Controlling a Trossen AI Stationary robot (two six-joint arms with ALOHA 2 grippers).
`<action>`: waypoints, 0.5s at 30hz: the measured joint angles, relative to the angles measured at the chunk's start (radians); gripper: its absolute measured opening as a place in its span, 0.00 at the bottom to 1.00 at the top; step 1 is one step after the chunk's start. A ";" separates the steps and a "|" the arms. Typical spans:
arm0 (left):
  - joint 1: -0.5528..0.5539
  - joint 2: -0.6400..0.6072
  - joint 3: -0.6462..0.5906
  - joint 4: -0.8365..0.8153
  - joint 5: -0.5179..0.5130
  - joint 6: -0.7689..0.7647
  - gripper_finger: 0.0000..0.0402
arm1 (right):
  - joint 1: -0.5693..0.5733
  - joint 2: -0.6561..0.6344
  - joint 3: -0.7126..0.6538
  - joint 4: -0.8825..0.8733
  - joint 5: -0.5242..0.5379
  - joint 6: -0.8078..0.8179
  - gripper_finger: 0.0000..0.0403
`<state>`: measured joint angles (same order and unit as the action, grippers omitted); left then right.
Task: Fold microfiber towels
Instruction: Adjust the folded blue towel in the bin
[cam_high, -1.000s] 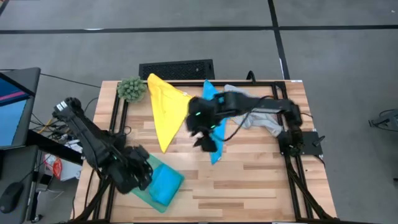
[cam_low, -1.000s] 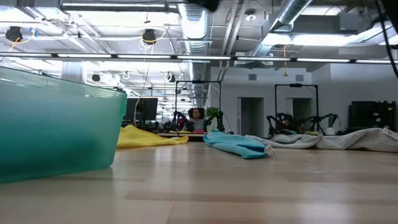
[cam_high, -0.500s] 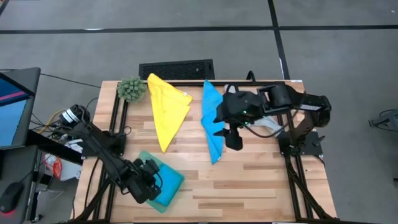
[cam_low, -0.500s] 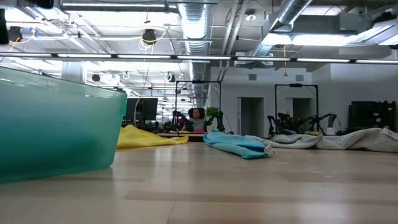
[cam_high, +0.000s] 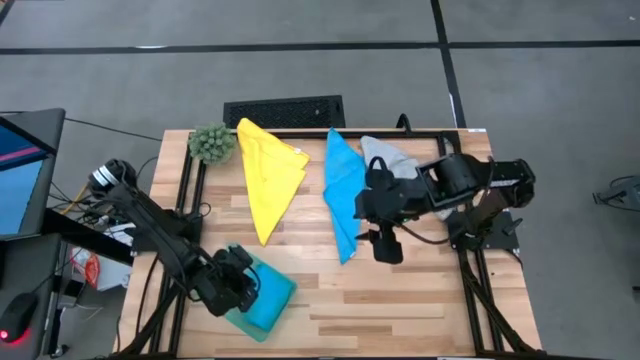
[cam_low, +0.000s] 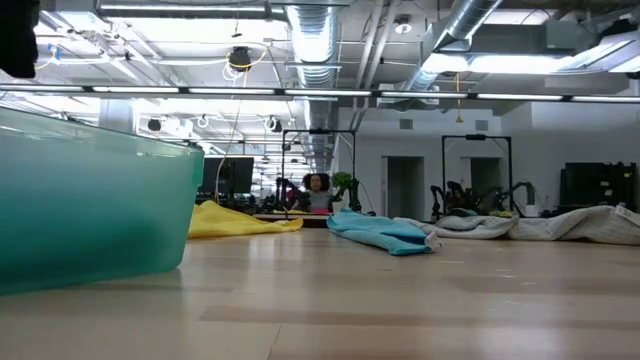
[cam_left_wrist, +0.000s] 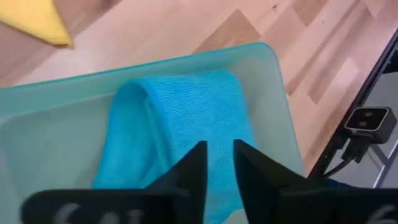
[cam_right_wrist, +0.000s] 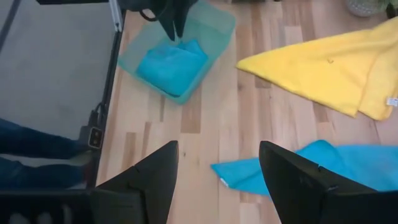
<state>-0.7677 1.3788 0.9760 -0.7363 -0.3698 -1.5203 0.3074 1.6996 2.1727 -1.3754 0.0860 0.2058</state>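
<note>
A folded bright blue towel (cam_left_wrist: 180, 118) lies in a teal tray (cam_left_wrist: 186, 59) at the table's near left (cam_high: 236, 320). My left gripper (cam_left_wrist: 219, 165) points steeply down over that towel, fingers a narrow gap apart. My right gripper (cam_right_wrist: 217, 180) hangs wide open above bare wood near the table's middle right (cam_high: 385, 250), holding nothing. A yellow towel (cam_high: 268, 175), a second blue towel (cam_high: 343, 190) and a grey towel (cam_high: 385, 155) lie spread flat on the far half of the table. My left gripper stands over the near end of the folded blue towel (cam_left_wrist: 214, 134), coming from above at a slant. I cannot tell whether its fingertips (cam_right_wrist: 177, 34) touch the cloth.
A fuzzy green plant ball (cam_high: 211, 143) sits at the far left corner. Black frame rails run along the table's left and right edges. Bare wood lies across the near middle and near right. The low view shows the tray wall (cam_low: 90, 200) close on its left.
My right gripper has swung from between the yellow and blue towels toward the table's right edge and a little toward the near edge, uncovering the spread blue towel, which stays flat. My left gripper has sunk toward the folded towel in the tray.
</note>
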 joint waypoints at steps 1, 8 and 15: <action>0.002 0.014 0.000 0.006 0.003 0.002 0.23 | 0.004 -0.001 0.000 -0.006 0.005 0.004 0.62; 0.005 0.130 0.000 0.063 0.061 -0.011 0.41 | 0.013 -0.020 0.002 -0.026 0.050 0.015 0.62; 0.005 0.212 0.000 0.092 0.085 -0.038 0.43 | 0.020 -0.026 0.001 -0.043 0.049 0.033 0.62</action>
<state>-0.7624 1.5904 0.9760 -0.6439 -0.2851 -1.5579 0.3276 1.6735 2.1735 -1.4187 0.1352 0.2390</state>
